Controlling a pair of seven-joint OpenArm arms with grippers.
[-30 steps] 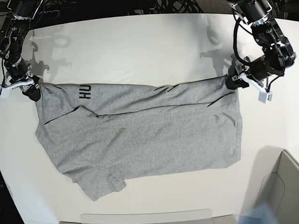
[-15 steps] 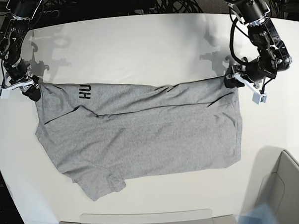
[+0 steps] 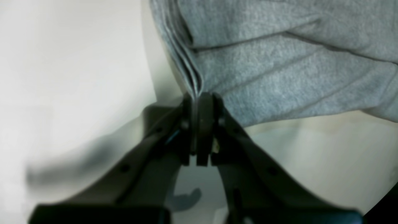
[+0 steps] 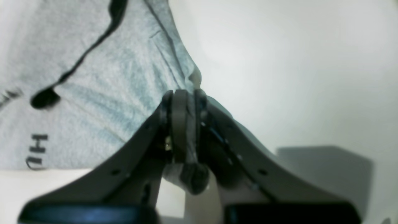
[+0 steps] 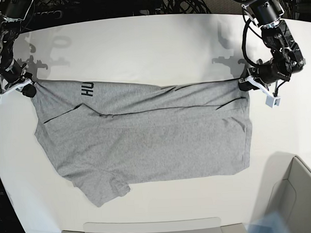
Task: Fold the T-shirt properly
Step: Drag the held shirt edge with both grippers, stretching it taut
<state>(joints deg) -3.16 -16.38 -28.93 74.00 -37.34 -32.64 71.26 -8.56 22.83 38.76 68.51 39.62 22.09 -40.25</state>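
The heather-grey T-shirt lies spread on the white table, its far edge folded over with black letters "HU" showing near the left end. My left gripper, on the right in the base view, is shut on the shirt's far right corner; the left wrist view shows the layered grey cloth pinched between its fingertips. My right gripper, on the left in the base view, is shut on the far left corner; the right wrist view shows the cloth held by its closed fingers.
A grey bin stands at the near right corner and a flat grey tray edge lies along the near side. Black cables lie beyond the table's far edge.
My right gripper has pulled its corner farther left and away, stretching the shirt's far edge straighter. My left gripper has closed on its corner and barely shifted.
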